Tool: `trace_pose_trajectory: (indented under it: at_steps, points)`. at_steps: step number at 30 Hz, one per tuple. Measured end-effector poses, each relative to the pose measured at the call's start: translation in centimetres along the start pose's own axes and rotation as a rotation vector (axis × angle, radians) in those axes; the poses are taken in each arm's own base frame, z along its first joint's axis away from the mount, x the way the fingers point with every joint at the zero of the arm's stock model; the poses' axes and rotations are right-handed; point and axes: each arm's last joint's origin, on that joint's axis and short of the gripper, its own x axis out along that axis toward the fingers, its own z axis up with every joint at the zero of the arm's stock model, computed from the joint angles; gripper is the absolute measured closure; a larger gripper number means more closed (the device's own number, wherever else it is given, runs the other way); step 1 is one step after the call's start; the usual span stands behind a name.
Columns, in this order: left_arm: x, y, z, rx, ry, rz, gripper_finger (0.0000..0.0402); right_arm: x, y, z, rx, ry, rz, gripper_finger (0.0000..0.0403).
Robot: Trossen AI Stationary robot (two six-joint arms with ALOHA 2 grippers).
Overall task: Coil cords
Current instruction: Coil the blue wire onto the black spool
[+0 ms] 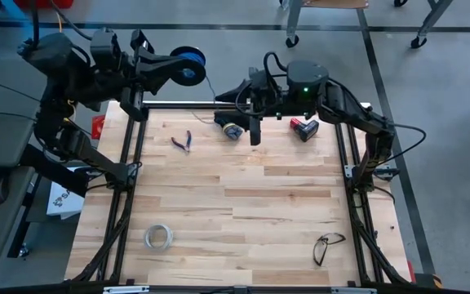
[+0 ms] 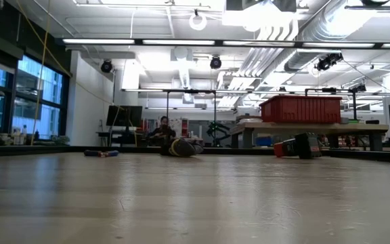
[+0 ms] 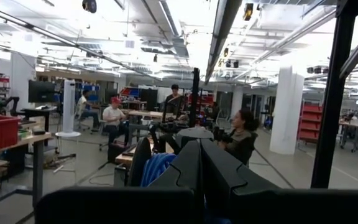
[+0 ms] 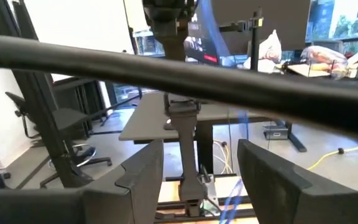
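The left gripper [image 1: 192,67], raised past the worktop's [image 1: 243,204] far edge, clamps the spool [image 1: 188,59]; the right gripper [image 1: 233,91], nearby, has jaws apart, holding nothing.

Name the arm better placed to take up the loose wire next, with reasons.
Right, probably. The right gripper is open and empty beside the wire trailing from the spool. The left gripper is shut on that spool, raised beyond the table's far edge, so it is busy.

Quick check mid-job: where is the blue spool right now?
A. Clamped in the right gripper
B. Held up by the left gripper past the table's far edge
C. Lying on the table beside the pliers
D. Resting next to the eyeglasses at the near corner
B: in the high view the blue spool sits at the tip of the left gripper, beyond the table edge.
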Motion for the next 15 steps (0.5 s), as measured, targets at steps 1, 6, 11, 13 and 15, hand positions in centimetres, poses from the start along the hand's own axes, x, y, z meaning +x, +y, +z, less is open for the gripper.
trace_pose_trajectory:
  at_steps: [1, 6, 11, 13, 15]
  points:
    - [0.0, 0.0, 0.0, -0.001, 0.0, 0.0, 0.0399, 0.1, 0.1, 0.0, 0.005, 0.002, 0.008, 0.0204]
    - [0.2, 0.0, 0.0, -0.005, -0.013, -0.001, 0.0399, 1.3, -0.1, -0.9, 0.023, 0.025, -0.003, 0.0203]
    - [0.3, 0.0, 0.0, -0.005, -0.012, -0.001, 0.0399, 2.1, -0.3, -1.5, 0.016, 0.035, -0.022, 0.0203]
    - [0.3, 0.0, 0.0, -0.004, -0.012, -0.001, 0.0399, 2.0, -0.2, -1.4, 0.016, 0.026, -0.022, 0.0203]
    - [0.2, 0.0, 0.0, 0.003, -0.01, -0.001, 0.0399, 1.9, -0.1, -1.2, 0.029, 0.02, 0.003, 0.0203]
